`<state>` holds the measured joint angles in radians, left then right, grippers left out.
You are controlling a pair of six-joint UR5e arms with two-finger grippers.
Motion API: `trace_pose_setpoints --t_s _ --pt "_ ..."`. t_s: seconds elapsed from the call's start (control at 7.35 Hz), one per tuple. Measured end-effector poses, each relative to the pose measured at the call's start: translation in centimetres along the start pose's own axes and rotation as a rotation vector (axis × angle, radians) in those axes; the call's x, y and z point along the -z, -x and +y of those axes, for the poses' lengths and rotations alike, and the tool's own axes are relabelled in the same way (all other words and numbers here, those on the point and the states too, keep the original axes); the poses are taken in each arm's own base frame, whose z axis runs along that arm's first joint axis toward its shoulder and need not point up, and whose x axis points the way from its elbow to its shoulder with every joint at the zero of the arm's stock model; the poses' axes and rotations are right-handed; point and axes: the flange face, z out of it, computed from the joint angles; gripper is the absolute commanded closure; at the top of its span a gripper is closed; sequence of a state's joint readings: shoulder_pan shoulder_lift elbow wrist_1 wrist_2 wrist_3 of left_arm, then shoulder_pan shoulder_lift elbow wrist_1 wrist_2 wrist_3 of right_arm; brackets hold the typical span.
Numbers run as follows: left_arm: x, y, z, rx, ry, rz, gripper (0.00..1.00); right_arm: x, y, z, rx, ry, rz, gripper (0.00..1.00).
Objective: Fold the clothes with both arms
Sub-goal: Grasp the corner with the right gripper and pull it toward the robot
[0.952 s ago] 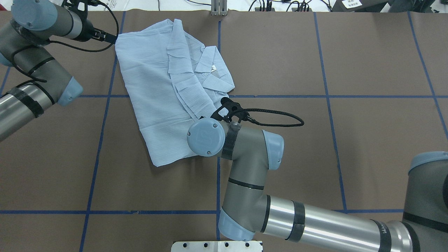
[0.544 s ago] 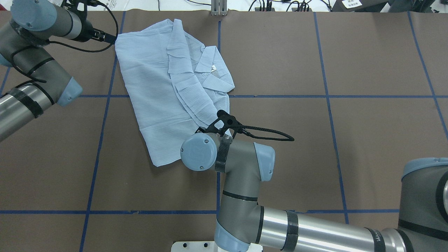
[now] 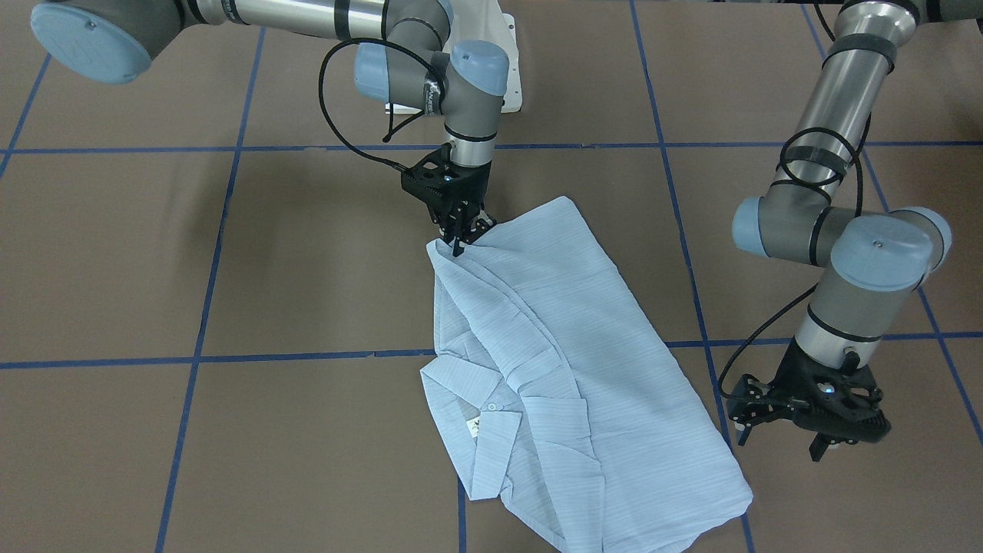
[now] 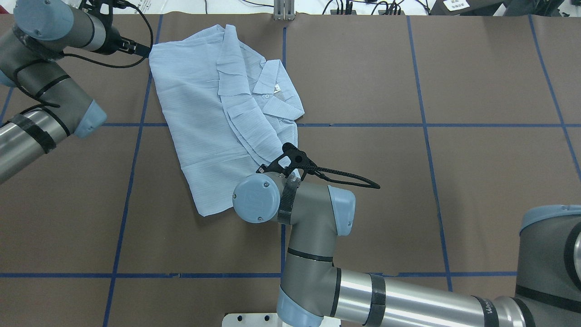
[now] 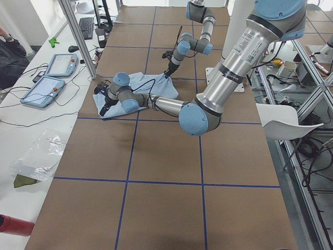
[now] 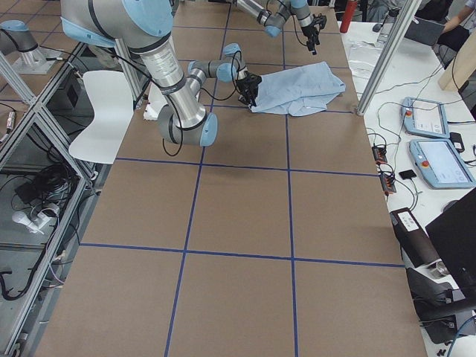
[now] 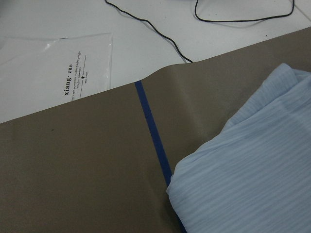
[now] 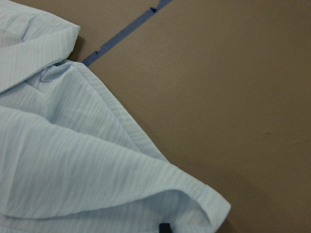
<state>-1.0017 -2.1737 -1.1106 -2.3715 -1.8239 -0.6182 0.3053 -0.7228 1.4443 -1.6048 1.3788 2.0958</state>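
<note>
The light blue shirt (image 4: 213, 113) lies partly folded on the brown table, collar toward the middle. In the front-facing view my right gripper (image 3: 461, 238) points down at the hem corner nearest the robot and is closing on the shirt (image 3: 553, 369). A pinched fold rises by a black fingertip (image 8: 165, 227) in the right wrist view. From overhead the right wrist hides that gripper. My left gripper (image 3: 779, 445) hangs open just off the shirt's far corner, holding nothing. The left wrist view shows the shirt's corner (image 7: 252, 170).
Blue tape lines (image 4: 131, 181) grid the brown table cover. Beyond the far edge lie cables and a clear bag with a printed sheet (image 7: 58, 73). The white pedestal base (image 3: 507, 69) stands on the robot's side. Tablets (image 6: 435, 160) rest on a side bench.
My right arm has drawn back toward the robot and dropped to the shirt's near hem corner. The left arm and the shirt's outline have stayed put.
</note>
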Motion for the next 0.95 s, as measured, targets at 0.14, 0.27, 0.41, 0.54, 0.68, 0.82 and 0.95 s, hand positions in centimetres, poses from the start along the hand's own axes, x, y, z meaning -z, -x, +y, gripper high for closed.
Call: trace_pose_setpoints --t_s 0.14,0.27,0.41,0.54,0.68,0.82,0.95 --pt "0.0 0.0 0.0 0.0 0.0 0.0 0.0 0.2 0.1 0.0 -0.001 0.001 -0.005 1.0" --pt "0.0 0.0 0.0 0.0 -0.001 0.001 0.0 0.7 0.1 -0.3 0.005 0.004 -0.014 1.0" --pt "0.1 -0.1 -0.1 0.0 -0.003 0.003 0.0 1.3 -0.5 -1.0 0.014 0.009 -0.026 1.0" --pt "0.4 -0.2 -0.2 -0.001 -0.007 0.007 0.0 1.6 -2.6 -2.3 0.022 0.014 -0.035 1.0" --pt "0.7 -0.3 -0.1 -0.003 -0.012 0.01 0.0 2.2 -5.9 -3.7 0.031 0.023 -0.045 1.0" --pt "1.0 -0.3 0.1 -0.003 -0.015 0.013 0.0 3.3 -9.2 -4.1 0.049 0.032 -0.057 1.0" --pt "1.2 -0.3 0.2 -0.004 -0.018 0.015 0.0 5.0 -11.9 -3.5 0.076 0.029 -0.072 1.0"
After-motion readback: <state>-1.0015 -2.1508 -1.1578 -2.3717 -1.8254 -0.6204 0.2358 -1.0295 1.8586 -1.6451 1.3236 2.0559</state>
